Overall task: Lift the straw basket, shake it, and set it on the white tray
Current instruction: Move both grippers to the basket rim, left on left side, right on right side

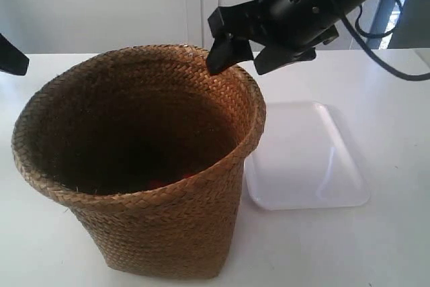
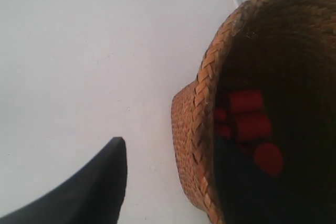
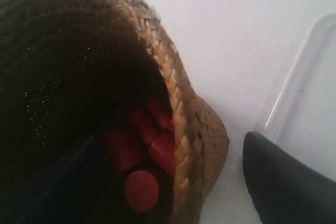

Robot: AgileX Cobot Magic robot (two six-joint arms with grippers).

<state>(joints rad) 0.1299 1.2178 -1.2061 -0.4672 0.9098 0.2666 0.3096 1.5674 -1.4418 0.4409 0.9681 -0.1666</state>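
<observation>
Straw basket (image 1: 154, 233) — right gripper (image 1: 238, 69) straddles its rim — beside white tray (image 1: 306, 166).

Straw basket (image 1: 161, 233): woven straw, brown, rough plaited strands, matt. Rim braid coarse, few loose fibres. Inside dark, dull.
Red pieces (image 2: 252, 124) at basket's bottom: smooth, plastic-looking, faint sheen.
White tray (image 1: 302, 159) beside basket: plastic, smooth, glossy, soft highlights on floor. Rim looks translucent in right wrist view.
Table (image 1: 376, 247) under basket: white, smooth, matt.
At basket's rim, right gripper (image 1: 238, 70): black, hard, plastic-looking casing, semi-matt.
Off basket's side, left gripper finger (image 2: 97, 187): dark, smooth, matt.
</observation>
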